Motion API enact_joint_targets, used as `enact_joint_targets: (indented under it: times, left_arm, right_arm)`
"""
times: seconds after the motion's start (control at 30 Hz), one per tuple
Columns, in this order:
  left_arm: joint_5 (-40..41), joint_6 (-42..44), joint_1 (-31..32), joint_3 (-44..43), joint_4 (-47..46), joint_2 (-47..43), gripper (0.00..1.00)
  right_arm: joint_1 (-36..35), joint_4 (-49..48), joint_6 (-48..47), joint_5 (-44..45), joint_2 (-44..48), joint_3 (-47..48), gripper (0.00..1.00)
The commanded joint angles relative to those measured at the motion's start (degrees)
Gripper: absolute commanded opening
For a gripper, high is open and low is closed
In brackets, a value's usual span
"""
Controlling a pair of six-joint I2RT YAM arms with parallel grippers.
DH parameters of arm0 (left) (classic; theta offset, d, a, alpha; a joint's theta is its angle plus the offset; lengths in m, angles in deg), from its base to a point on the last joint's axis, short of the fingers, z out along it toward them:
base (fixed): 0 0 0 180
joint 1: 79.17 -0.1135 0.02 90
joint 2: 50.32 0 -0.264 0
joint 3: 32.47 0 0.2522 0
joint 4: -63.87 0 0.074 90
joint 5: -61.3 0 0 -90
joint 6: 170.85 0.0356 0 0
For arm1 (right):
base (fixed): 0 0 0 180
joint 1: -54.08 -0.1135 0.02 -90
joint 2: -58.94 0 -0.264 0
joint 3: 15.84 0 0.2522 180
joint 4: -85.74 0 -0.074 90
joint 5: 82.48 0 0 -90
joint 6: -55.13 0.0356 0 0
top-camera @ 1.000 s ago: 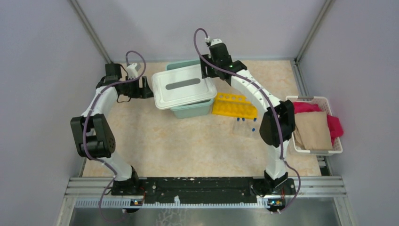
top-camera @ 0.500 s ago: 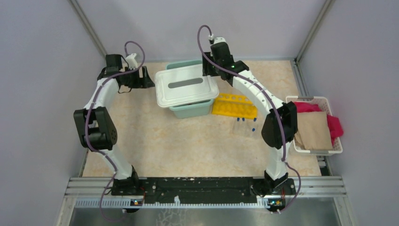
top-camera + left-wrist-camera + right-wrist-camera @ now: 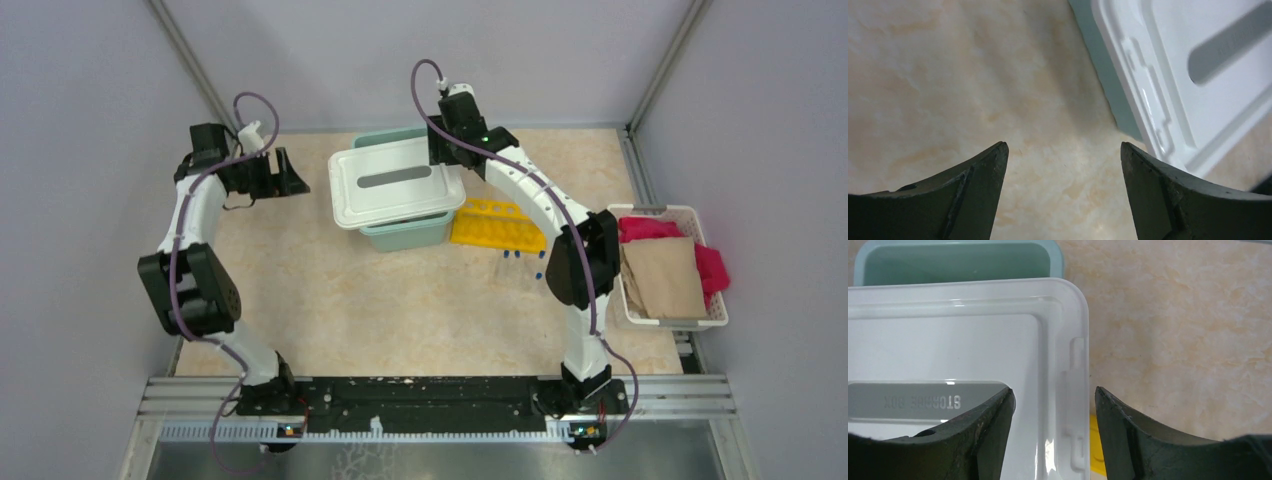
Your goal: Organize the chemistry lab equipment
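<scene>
A yellow holed rack [image 3: 497, 225] lies right of a teal bin [image 3: 405, 232]. A few blue-capped test tubes [image 3: 520, 266] lie on the table in front of the rack. A white lid [image 3: 395, 185] rests askew on the bin. My left gripper [image 3: 288, 176] is open over bare table, left of the lid [image 3: 1208, 90] and apart from it [image 3: 1064, 145]. My right gripper [image 3: 447, 152] hovers open, its jaws straddling the lid's right rim [image 3: 1053, 392]. A sliver of the rack [image 3: 1094, 440] shows beside that rim.
A white basket [image 3: 668, 300] of pink and brown cloths stands at the right table edge. The bin's open back strip [image 3: 953, 262] shows beyond the lid. Grey walls close in the back and both sides.
My left gripper has drawn back to the left, away from the lid, and opened a little wider. The right gripper has stayed over the lid's right edge.
</scene>
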Motion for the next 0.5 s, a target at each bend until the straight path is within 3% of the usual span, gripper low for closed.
enact_joint_targets:
  times: [0.0,0.2,0.47]
  left_arm:
    - [-10.2,5.1,1.3,8.1,3.9,-12.8,0.88]
    - [-7.7,7.5,9.2,18.3,3.1,-23.0,0.88]
    - [-0.5,7.5,14.0,21.9,1.0,-22.5,0.86]
  right_arm:
    - [0.4,1.3,0.5,0.9,-2.0,4.0,0.60]
    - [0.7,0.7,1.4,1.5,-0.8,0.9,0.58]
    - [0.9,-0.4,1.9,1.2,1.7,-3.3,0.52]
